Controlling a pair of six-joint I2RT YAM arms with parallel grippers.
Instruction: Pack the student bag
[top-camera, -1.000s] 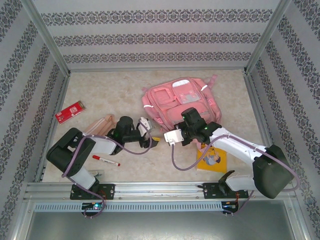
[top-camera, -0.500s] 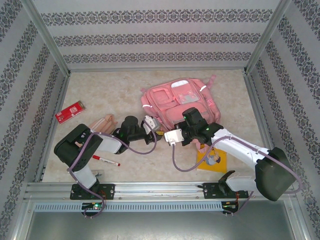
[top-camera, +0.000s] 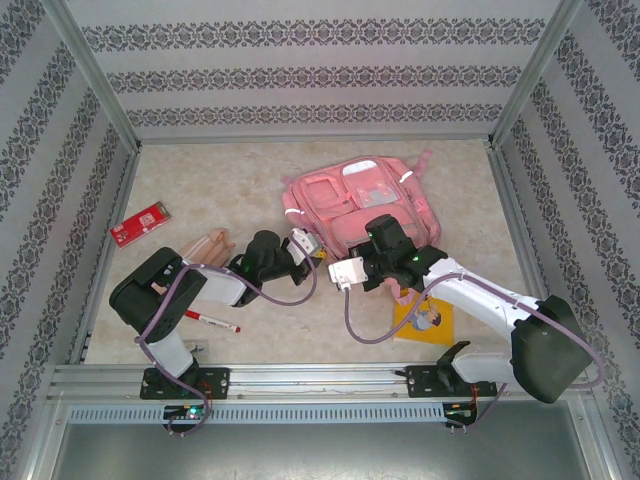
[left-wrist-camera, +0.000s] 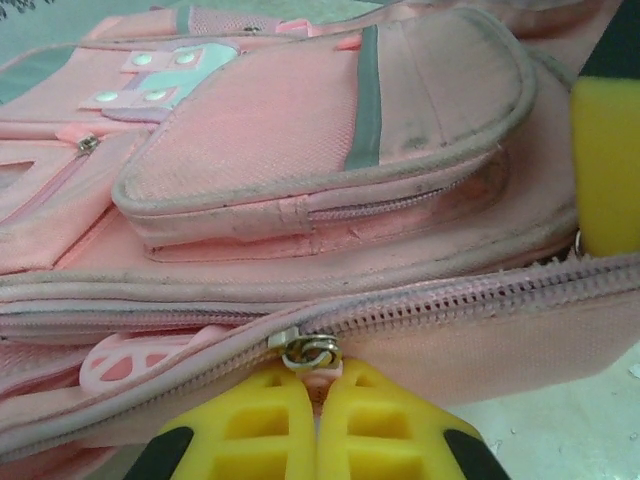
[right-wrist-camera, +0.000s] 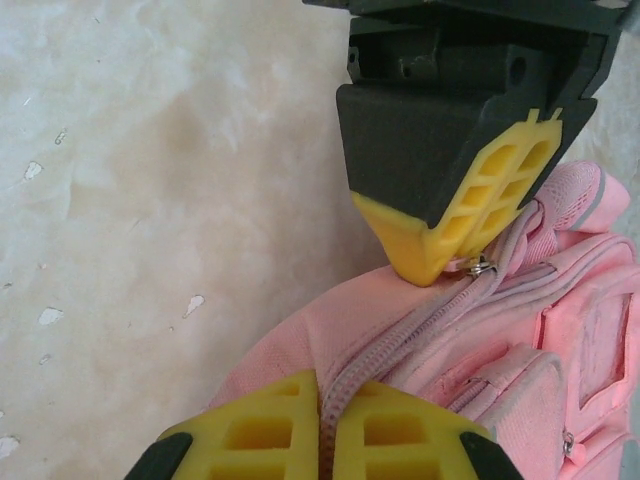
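Top view, bag: the student bag (top-camera: 360, 195) lies flat on the surface (top-camera: 220, 180), toward the back, right of centre.
Top view, arms: both reach its near-left corner.
Left wrist, left tool (left-wrist-camera: 318, 400): closed, its tips pinching the zipper pull (left-wrist-camera: 310, 351) on the bag's edge seam.
Right wrist, right tool (right-wrist-camera: 326, 420): closed on the bag's zipper seam at the corner.
Right wrist, left tool: its yellow tip touches the pull, further along the same zipper.

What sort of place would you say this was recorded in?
Most likely a purpose-built robot test cell: aluminium frame posts hold wallpapered wall panels around a marble-look tabletop, and the left arm and right arm are bolted to a rail at its near edge. A pink student bag lies on the tabletop.
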